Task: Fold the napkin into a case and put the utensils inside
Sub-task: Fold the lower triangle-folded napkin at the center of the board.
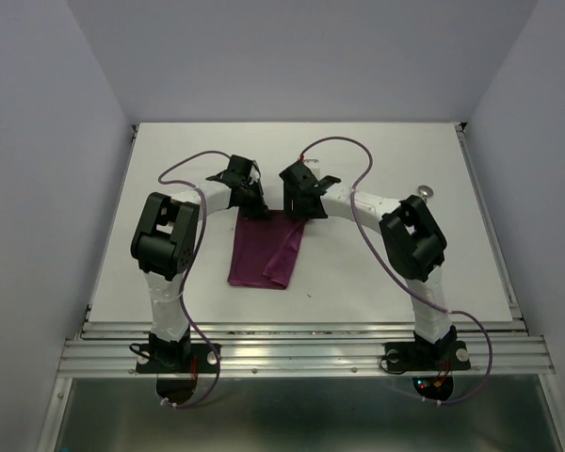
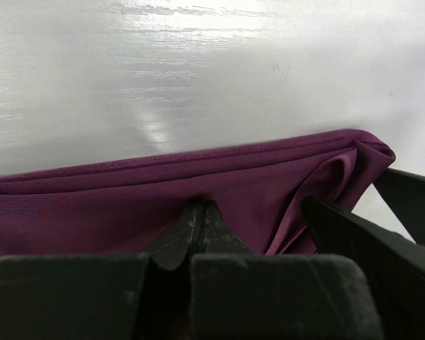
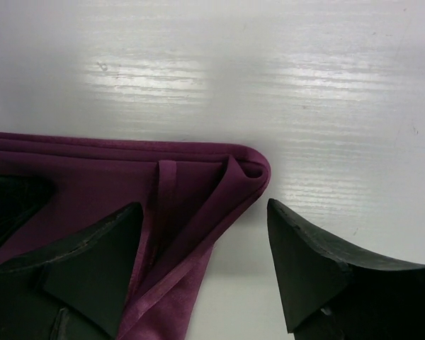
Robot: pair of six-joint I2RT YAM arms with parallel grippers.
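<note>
White worktop (image 1: 377,273), and in the middle of it lies the napkin (image 1: 264,254), folded into a long plum strip running back toward the arm bases. It looks soft, light and limp, likely to sag and slide, so the layered far edge and corners seem the best places to grip. The left claw (image 2: 198,223) is pinched tight on that far edge. The right claw (image 3: 204,207) gapes wide, straddling the far right corner and gripping nothing. The utensils (image 1: 426,191) show as one shiny speck far right, well apart from the cloth.

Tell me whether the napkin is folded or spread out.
Folded: the napkin lies as a narrow strip, and both wrist views show stacked layers along its edge.
</note>
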